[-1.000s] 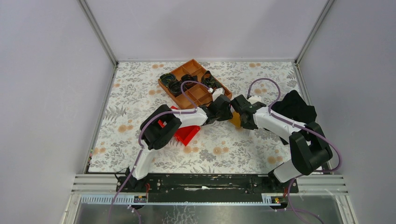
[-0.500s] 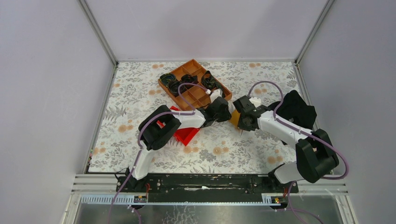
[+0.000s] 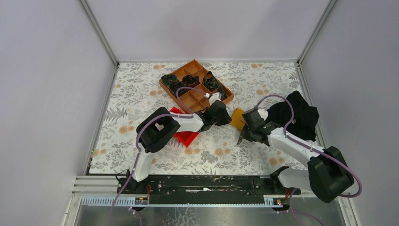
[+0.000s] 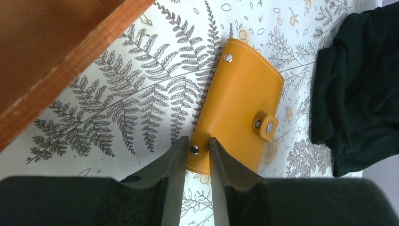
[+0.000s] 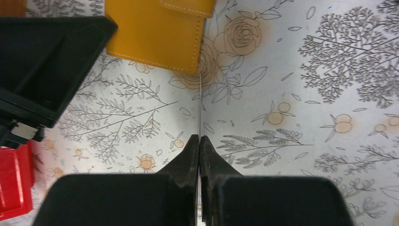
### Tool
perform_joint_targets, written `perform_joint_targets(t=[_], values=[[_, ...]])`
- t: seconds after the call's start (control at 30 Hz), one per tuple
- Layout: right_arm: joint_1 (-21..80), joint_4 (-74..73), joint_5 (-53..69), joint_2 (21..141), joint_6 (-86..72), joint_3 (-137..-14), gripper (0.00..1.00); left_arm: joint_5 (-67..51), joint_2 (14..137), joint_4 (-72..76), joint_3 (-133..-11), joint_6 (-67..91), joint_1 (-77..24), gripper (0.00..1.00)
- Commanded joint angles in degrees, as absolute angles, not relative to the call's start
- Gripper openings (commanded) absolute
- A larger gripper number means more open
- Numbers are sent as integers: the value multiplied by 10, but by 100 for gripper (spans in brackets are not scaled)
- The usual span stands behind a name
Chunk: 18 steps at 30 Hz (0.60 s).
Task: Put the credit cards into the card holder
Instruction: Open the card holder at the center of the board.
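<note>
Two arms meet over the middle of the floral bench (image 3: 141,108). At the back of it stands an orange-brown compartment tray (image 3: 193,96), a black cloth (image 3: 299,113) is heaped at the right, and a red bin (image 3: 184,136) sits under the left arm.

Between tray and cloth the card holder (image 4: 240,103) lies flat on the bench. It is folded shut, and its snap tab (image 4: 266,127) looks unfastened. The left end effector (image 4: 196,143) hangs over the holder's near corner with only a narrow gap between its jaws. The corner rivet shows through that gap, and whether the jaws touch the leather cannot be told.

The right end effector (image 5: 200,139) is pinched tight on one credit card (image 5: 200,103). The card appears edge-on as a thin line that points at the holder and stops just short of it.

The task looks barely begun. One card is in hand, none can be seen inside the holder, and no other cards are in view. The holder probably has to be opened before any card can go in.
</note>
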<state>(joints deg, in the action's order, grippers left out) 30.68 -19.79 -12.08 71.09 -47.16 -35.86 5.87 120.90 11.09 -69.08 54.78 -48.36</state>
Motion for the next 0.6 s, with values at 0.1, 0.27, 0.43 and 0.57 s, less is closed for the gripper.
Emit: perform_joint_targets(t=[0.1, 0.27, 0.43, 0.57], values=[[293, -101, -101, 665, -496, -308, 0, 17, 1275, -153, -592, 522, -490, 29], [254, -56, -74, 618, -495, -259, 0, 10, 1268, -150, -571, 520, -494, 26], [216, 13, -9, 575, -478, -215, 0, 13, 1265, -147, -557, 519, -498, 26], [207, 51, 29, 567, -465, -208, 0, 12, 1267, -146, -557, 519, -498, 27]])
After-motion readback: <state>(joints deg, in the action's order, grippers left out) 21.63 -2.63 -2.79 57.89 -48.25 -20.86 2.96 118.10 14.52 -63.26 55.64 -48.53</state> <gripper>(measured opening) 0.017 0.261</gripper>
